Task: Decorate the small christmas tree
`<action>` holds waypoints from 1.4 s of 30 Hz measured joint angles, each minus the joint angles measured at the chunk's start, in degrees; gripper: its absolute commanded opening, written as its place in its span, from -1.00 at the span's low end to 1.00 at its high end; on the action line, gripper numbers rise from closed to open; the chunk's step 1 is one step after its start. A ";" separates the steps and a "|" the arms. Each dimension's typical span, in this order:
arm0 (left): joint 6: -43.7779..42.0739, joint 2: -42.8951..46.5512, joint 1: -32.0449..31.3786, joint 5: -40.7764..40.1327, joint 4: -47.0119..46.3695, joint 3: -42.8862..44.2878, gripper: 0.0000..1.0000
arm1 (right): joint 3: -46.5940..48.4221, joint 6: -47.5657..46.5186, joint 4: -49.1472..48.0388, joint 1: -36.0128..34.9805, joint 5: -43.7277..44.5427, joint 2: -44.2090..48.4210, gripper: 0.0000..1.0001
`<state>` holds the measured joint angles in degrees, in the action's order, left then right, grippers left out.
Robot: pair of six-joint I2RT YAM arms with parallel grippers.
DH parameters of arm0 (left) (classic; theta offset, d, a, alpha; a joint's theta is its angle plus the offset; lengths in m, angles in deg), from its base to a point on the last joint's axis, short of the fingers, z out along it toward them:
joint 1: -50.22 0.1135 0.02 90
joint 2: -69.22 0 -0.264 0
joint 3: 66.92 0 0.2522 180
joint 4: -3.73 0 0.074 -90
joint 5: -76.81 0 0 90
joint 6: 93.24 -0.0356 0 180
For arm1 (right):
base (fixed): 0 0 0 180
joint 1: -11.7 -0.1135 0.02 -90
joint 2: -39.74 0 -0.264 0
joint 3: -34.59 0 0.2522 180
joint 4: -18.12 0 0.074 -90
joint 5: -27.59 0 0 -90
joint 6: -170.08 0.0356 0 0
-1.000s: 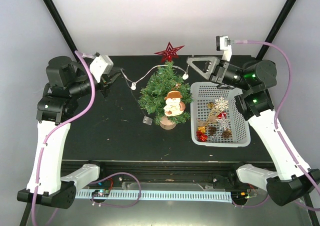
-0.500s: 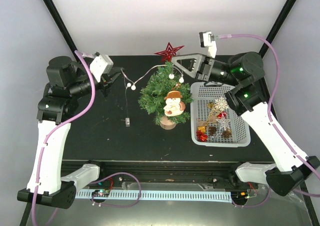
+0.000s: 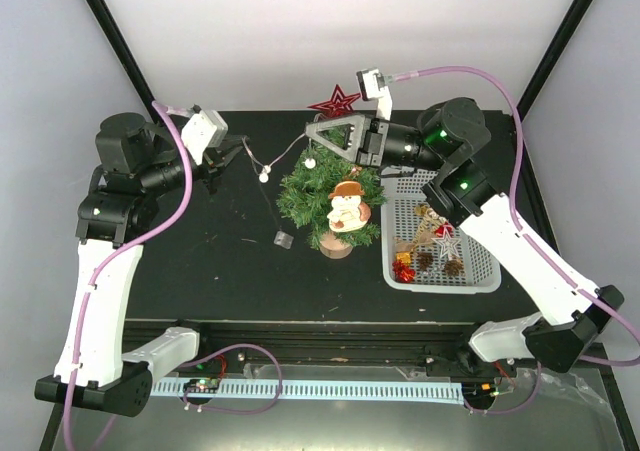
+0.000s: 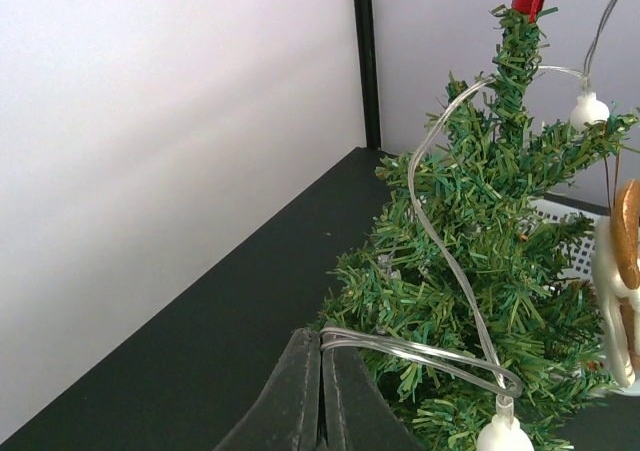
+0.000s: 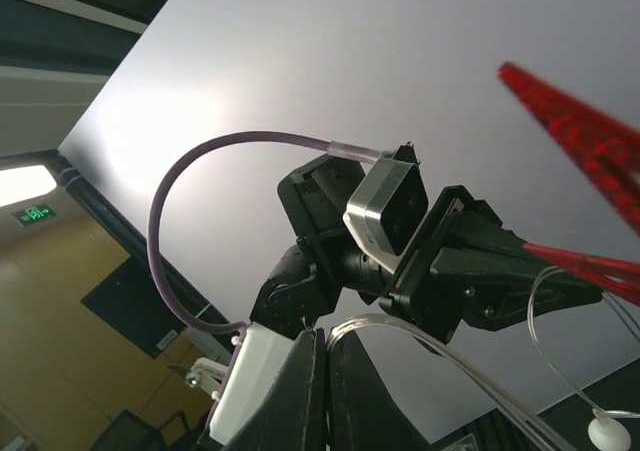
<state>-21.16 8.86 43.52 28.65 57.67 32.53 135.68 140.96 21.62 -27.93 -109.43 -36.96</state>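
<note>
The small christmas tree [image 3: 318,193] stands mid-table with a red star [image 3: 337,102] at its top and a snowman ornament [image 3: 348,206] on its front. A clear light string [image 3: 286,151] with white bulbs runs between both grippers across the treetop. My left gripper [image 3: 238,155] is shut on the string left of the tree; the left wrist view shows the wire [image 4: 440,241] pinched at the tips [image 4: 322,337]. My right gripper [image 3: 309,135] is shut on the string above the tree's top left, as the right wrist view [image 5: 326,337] shows.
A white basket [image 3: 490,271] right of the tree holds several ornaments: snowflakes, pine cones, small gifts. The string's small end box [image 3: 282,238] hangs low left of the tree. Black frame posts stand at both back corners.
My right gripper has swung left from above the basket to over the treetop, carrying the light string. The string's end box has swung about. The left arm stayed put.
</note>
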 measured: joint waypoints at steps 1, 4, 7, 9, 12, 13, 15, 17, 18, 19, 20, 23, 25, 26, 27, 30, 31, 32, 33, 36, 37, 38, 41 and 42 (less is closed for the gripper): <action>0.02 0.00 0.00 0.00 0.00 -0.04 -0.97 | 0.35 -0.31 0.24 -0.33 0.15 -0.24 -0.94; 0.02 0.04 0.00 0.00 -0.09 -0.22 -0.97 | 1.60 -1.31 1.22 -1.29 0.63 -0.96 -0.91; 0.02 0.24 0.00 -0.02 -0.20 -0.46 -0.97 | 2.01 -2.34 2.29 -1.86 0.96 -1.36 -0.85; 0.00 0.46 0.00 -0.02 -0.22 -0.46 -0.97 | 2.01 -2.99 3.21 -2.10 1.36 -1.75 -0.77; 0.00 0.90 0.00 -0.04 -0.44 -0.46 -0.97 | 1.99 -4.07 4.70 -2.54 1.97 -2.75 -0.69; 0.00 1.03 0.00 -0.07 -0.46 -0.46 -0.97 | 2.01 -4.55 5.49 -2.75 2.19 -3.06 -0.64; 0.00 1.18 0.00 -0.09 -0.55 -0.46 -0.97 | 2.05 -5.88 7.87 -3.19 3.06 -3.72 -0.59; 0.00 1.22 0.00 -0.24 -0.70 -0.46 -0.97 | 2.58 -7.34 10.91 -3.61 4.20 -4.39 -0.51; 0.00 1.22 0.00 -0.26 -0.72 -0.46 -0.97 | 3.17 -8.31 12.83 -3.85 5.03 -4.76 -0.43; 0.00 1.22 0.00 -0.31 -0.76 -0.46 -0.97 | 3.76 -9.27 14.56 -4.07 5.90 -5.05 -0.38; 0.00 1.22 0.00 -0.31 -0.76 -0.46 -0.97 | 4.15 -9.84 15.87 -4.17 6.58 -5.22 -0.36; 0.00 1.27 0.00 -0.39 -0.79 -0.50 -0.97 | 5.40 -12.28 19.71 -4.44 8.98 -5.25 -0.33; -0.02 1.46 0.00 -0.44 -0.81 -0.76 -0.97 | 5.77 -13.14 20.83 -4.59 9.88 -5.18 -0.32; -0.02 1.53 0.00 -0.44 -0.81 -0.90 -0.97 | 5.77 -13.51 21.27 -4.59 10.29 -5.07 -0.31; -0.02 1.53 0.00 -0.46 -0.81 -0.90 -0.97 | 5.77 -13.84 21.86 -4.59 10.69 -4.96 -0.28; -0.02 1.53 0.00 -0.48 -0.81 -0.98 -0.97 | 5.75 -14.60 23.26 -4.61 11.47 -4.57 -0.12; -0.02 1.53 0.00 -0.48 -0.81 -1.05 -0.97 | 5.75 -14.80 23.58 -4.63 11.82 -4.37 -0.04; -0.02 1.53 0.00 -0.48 -0.81 -1.09 -0.97 | 5.73 -15.23 23.87 -4.63 12.13 -4.07 0.03; -0.02 1.53 0.00 -0.50 -0.81 -1.11 -0.97 | 5.73 -15.47 24.06 -4.63 12.41 -3.72 0.12; -0.02 1.53 0.00 -0.50 -0.83 -1.11 -0.97 | 5.64 -16.09 24.98 -4.63 13.11 -2.64 0.36; -0.02 1.53 0.00 -0.50 -0.81 -1.11 -0.97 | 5.64 -16.28 25.33 -4.63 13.49 -2.25 0.41; -0.02 1.53 0.00 -0.50 -0.81 -1.11 -0.97 | 5.64 -16.63 25.73 -4.63 13.73 -1.90 0.49; -0.02 1.53 0.00 -0.50 -0.81 -1.11 -0.97 | 5.62 -17.07 26.71 -4.63 14.64 -1.11 0.61; -0.02 1.53 0.00 -0.50 -0.81 -1.11 -0.97 | 5.62 -17.31 27.02 -4.66 14.95 -0.90 0.62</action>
<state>-21.18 10.39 43.52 28.15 56.87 31.41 141.30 123.65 48.64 -32.59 -94.48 -37.86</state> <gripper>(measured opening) 0.019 0.787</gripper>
